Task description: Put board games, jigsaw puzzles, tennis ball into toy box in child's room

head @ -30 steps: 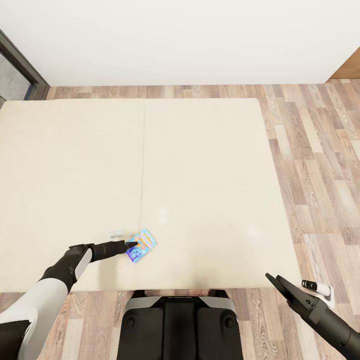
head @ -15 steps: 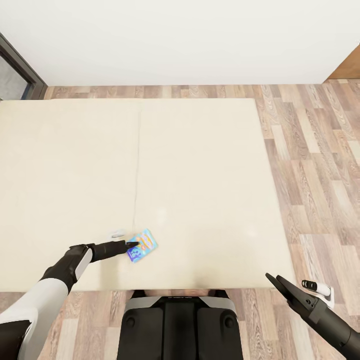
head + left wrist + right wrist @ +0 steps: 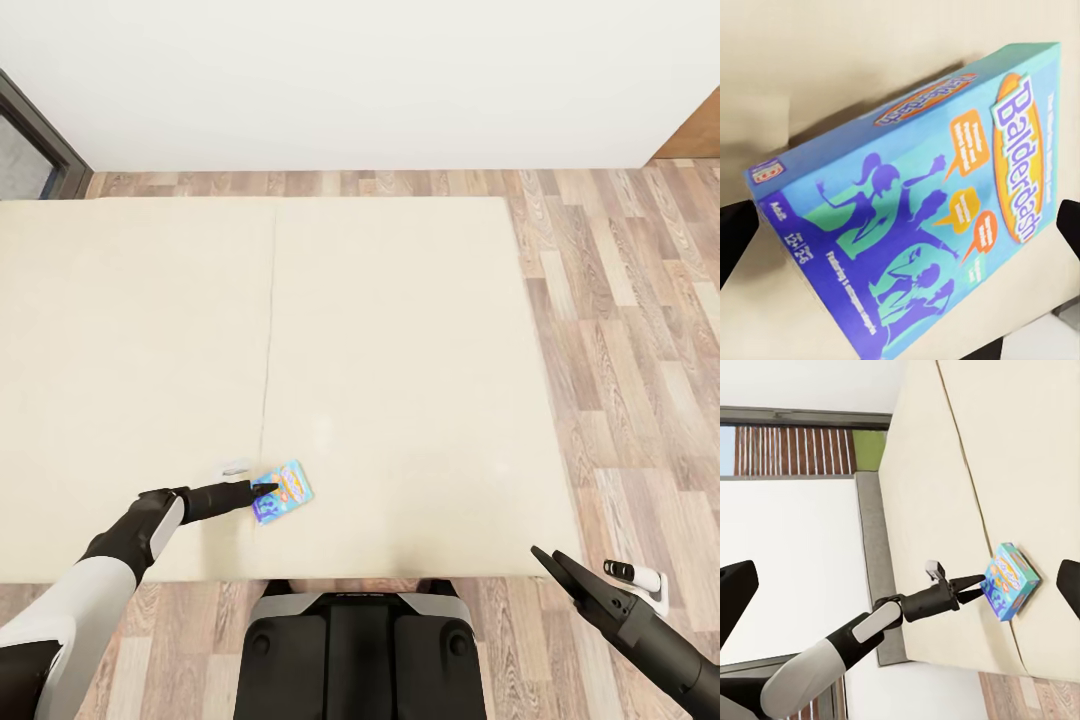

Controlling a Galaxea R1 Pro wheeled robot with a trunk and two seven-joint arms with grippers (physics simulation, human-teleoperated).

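Head view looks down over a wide beige bed (image 3: 400,330) with wood-plank floor (image 3: 630,330) beyond it and to its right, and a white wall at the far side. At the left, the left arm reaches forward and rightward over the bed's near edge, its forearm low and nearly level, the white upper arm cut off at the frame's lower left corner. The left gripper (image 3: 262,490) has its dark tips over the left side of a small blue board game (image 3: 282,491), which lies on the mattress close to the near edge, just right of the seam in the bed. Left wrist view shows the same box (image 3: 922,217) from close up, tilted, with "Balderdash" printed on its lid; the jaws stand wide, one dark tip at each side edge of that frame, and the box lies between them. Whether either tip touches the box cannot be told. Right wrist view sees the left arm from the side, its gripper (image 3: 971,586) pointing at the blue box (image 3: 1011,580) on the bed. At the right of the head view, the right arm angles up from the lower right corner, held off the bed over the floor; the right gripper (image 3: 556,566) ends in dark tips that look slightly parted, and in its own wrist view the two tips sit far apart at the frame's edges, so its jaws are wide with nothing between them.
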